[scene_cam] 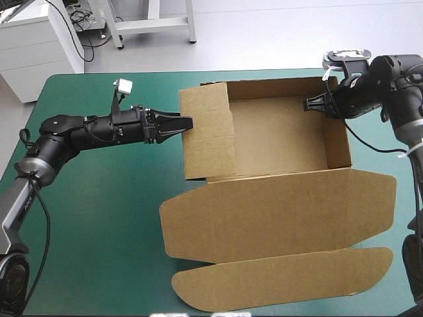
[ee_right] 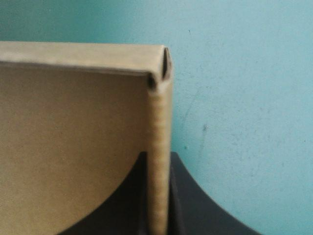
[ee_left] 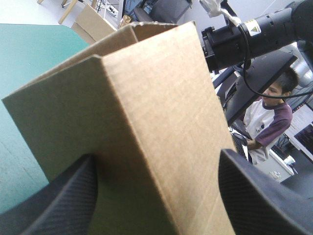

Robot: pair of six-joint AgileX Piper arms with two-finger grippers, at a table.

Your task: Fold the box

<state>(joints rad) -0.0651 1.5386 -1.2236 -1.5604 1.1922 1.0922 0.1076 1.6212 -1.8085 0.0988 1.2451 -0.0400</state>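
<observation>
**A:** From above, the box [scene_cam: 277, 132] sits toward the table's [scene_cam: 99, 198] far right corner. It's an open tray, lid flat toward the near edge.

**B:** And the left gripper [scene_cam: 182, 123] is at its left wall, the right gripper [scene_cam: 316, 104] on the right wall by the far corner.

**A:** Left wrist view now: fingers [ee_left: 58, 196] spread wide, that brown wall standing between them, seemingly untouched.

**B:** Right wrist view: fingers [ee_right: 195, 205] pinched onto the wall's edge, with the teal-green cover [ee_right: 244, 73] beyond.

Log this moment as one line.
box: open tray, lid flat | left pincer: open, left flap between its fingers | right pincer: shut on right wall
</observation>
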